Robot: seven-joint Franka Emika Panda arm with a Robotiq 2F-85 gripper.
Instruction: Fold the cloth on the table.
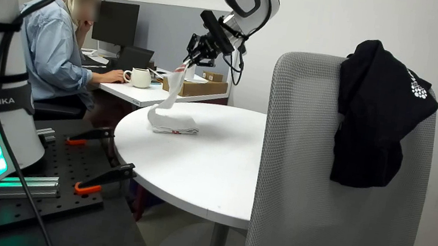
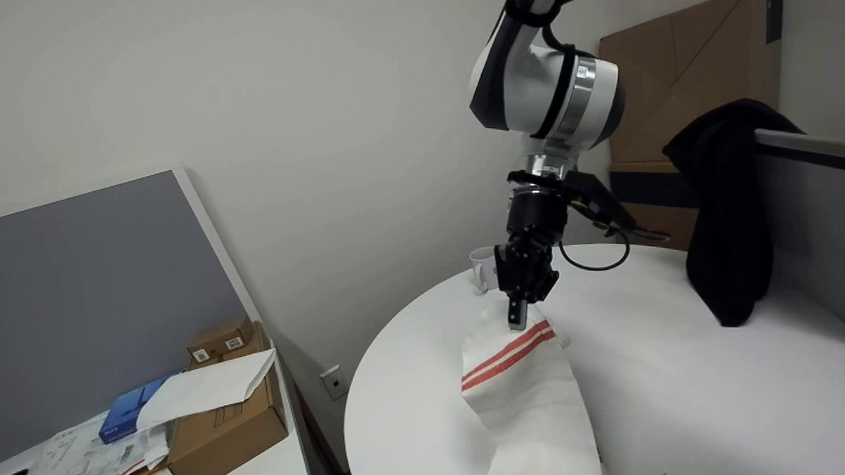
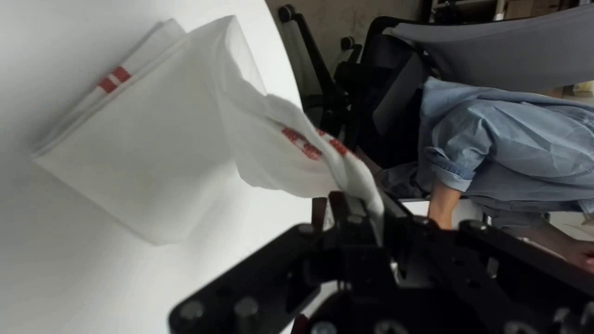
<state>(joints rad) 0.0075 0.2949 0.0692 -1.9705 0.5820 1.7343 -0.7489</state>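
The white cloth point(image 1: 171, 124) with red stripes lies partly on the round white table point(image 1: 195, 171). Its lower part is a flat, layered stack near the table edge, seen also in the wrist view point(image 3: 139, 162). Its other end rises in a narrow strip to my gripper point(image 1: 188, 61). The raised end with two red stripes shows in an exterior view point(image 2: 529, 403). My gripper, also in the wrist view point(image 3: 364, 208), is shut on the cloth's end, well above the tabletop. The part between the fingers is mostly hidden.
A grey chair point(image 1: 297, 202) with a black garment point(image 1: 374, 119) stands against the table. A person point(image 1: 52, 44) sits at a desk with a mug point(image 1: 139, 78) and boxes point(image 1: 202, 88). A white mug point(image 2: 483, 269) shows by the table's edge. Clamps point(image 1: 104, 177) sit near the robot base.
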